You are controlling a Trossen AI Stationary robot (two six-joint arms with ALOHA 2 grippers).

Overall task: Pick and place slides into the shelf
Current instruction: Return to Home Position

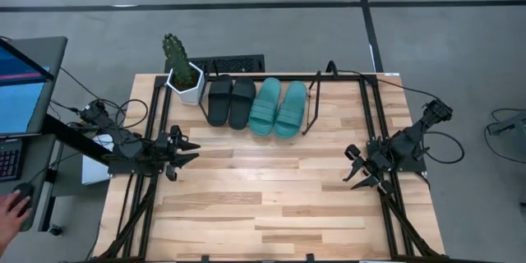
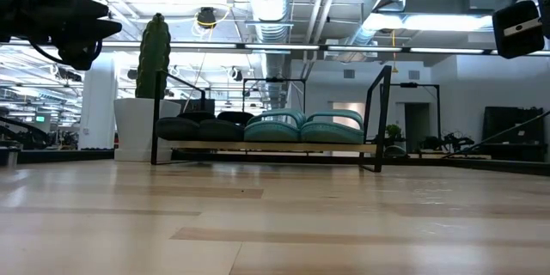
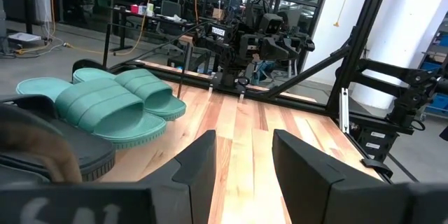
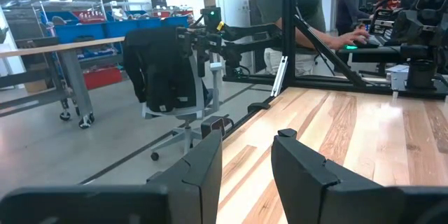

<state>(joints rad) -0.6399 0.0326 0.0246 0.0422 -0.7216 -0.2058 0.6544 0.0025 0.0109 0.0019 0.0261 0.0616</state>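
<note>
Two black slides (image 1: 229, 101) and two teal slides (image 1: 279, 108) lie side by side, soles down, on the shelf (image 1: 316, 99) at the table's far middle. They also show in the low view, black (image 2: 199, 128) and teal (image 2: 302, 127), and the teal pair shows in the left wrist view (image 3: 115, 102). My left gripper (image 1: 191, 151) hovers open and empty at the table's left side. My right gripper (image 1: 352, 173) hovers open and empty at the right side.
A cactus in a white pot (image 1: 185, 76) stands beside the shelf's left end. Black arm-mount frames (image 1: 152, 181) run along both table sides. A person's hand (image 1: 11, 207) rests on a mouse left of the table. The wood tabletop (image 1: 271, 197) lies between the arms.
</note>
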